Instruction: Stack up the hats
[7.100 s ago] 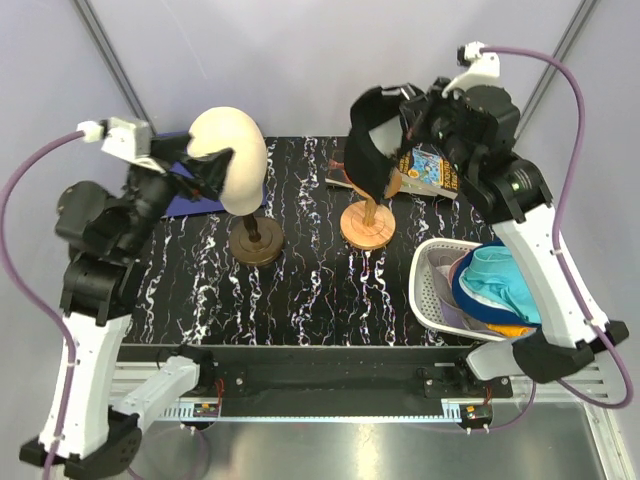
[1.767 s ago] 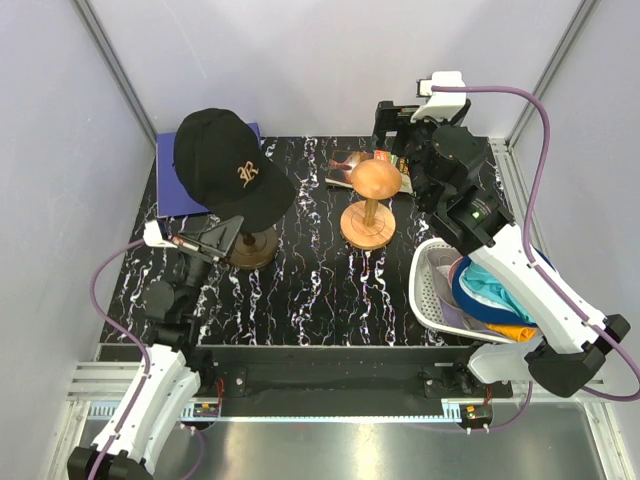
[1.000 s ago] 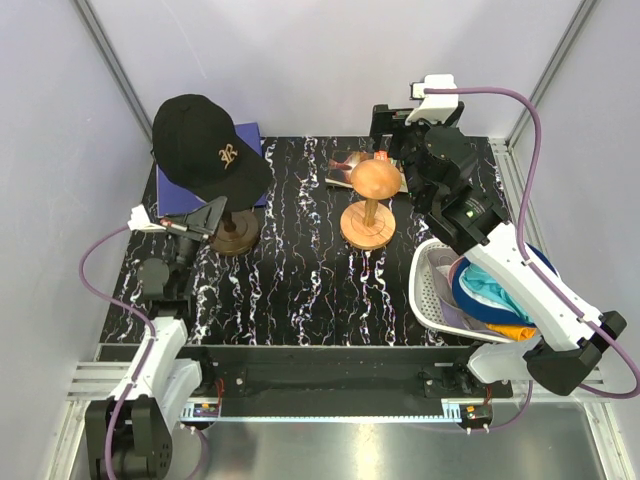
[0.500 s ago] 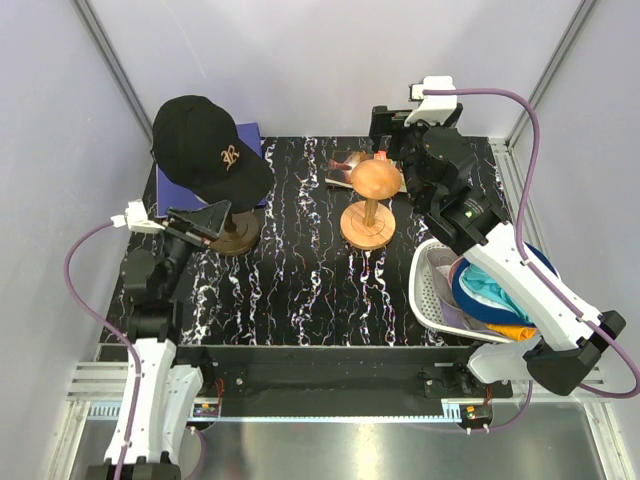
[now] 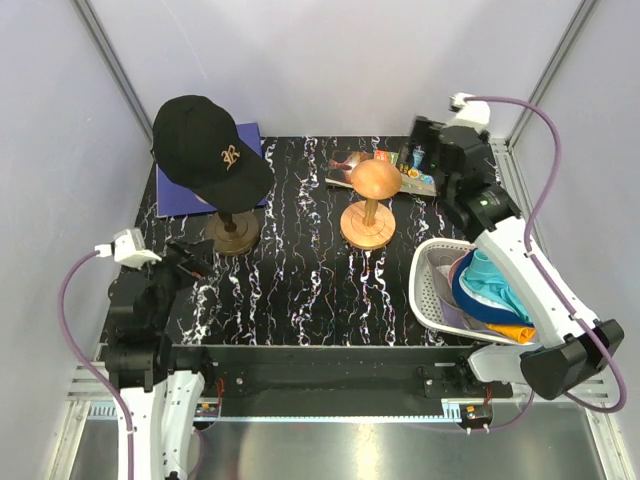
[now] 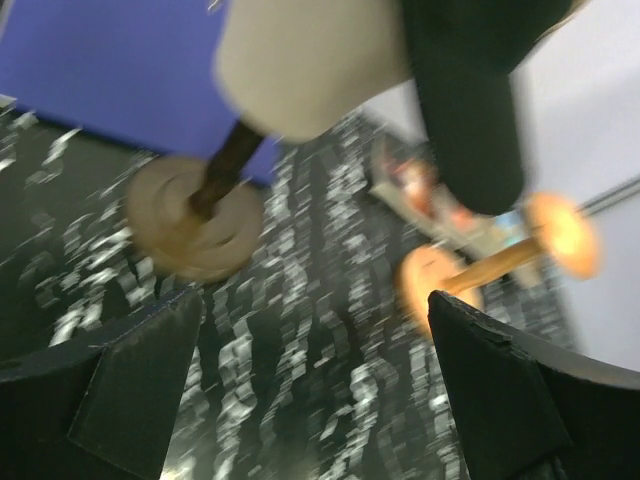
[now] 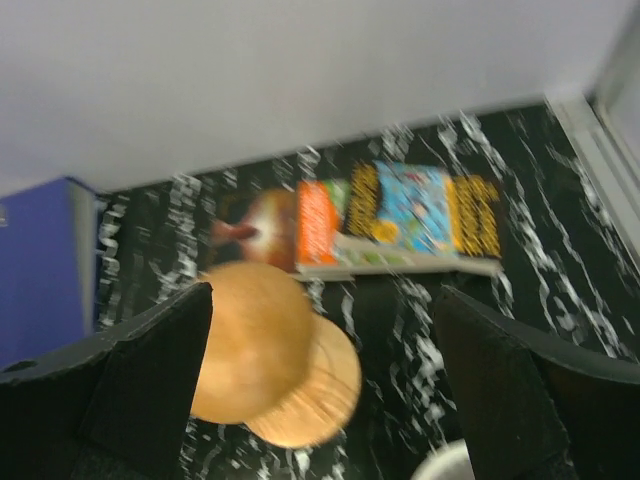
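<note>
Landmark: a light wooden stand with a round knob top (image 5: 370, 195), bare, towards the back of the black, white-veined counter (image 5: 300, 290).
Black cap: the black baseball cap with a gold emblem (image 5: 205, 145) sits on a cream mannequin head (image 6: 300, 60), well to the left of the wooden stand. Its peak points towards that stand.
Head's support: a dark round wooden base (image 5: 232, 235) on a thin post, apart from the wooden stand.
Other hats: a pile lies in a white perforated plastic basket (image 5: 428, 280), to the right of the wooden stand and nearer the arms. A teal fabric hat (image 5: 495, 285) lies on top, above a blue brim (image 5: 462, 290). Lavender fabric (image 5: 455, 318) and orange fabric (image 5: 510, 330) show lower down.
In the way: the white right arm (image 5: 530, 270) crosses above the basket and hides part of the pile.
Clutter: a colourful printed booklet (image 7: 400, 220) lies flat just behind the wooden stand. A flat blue-purple board (image 5: 175, 200) lies far left of it, partly under the cap.
Left jaws: spread wide with nothing between them, raised over the counter's left side, well away from the wooden stand. The blurred wrist view looks across at the mannequin head.
Right jaws: spread wide and holding nothing, raised behind and to the right of the wooden stand, above the booklet. That wrist view is blurred too.
</note>
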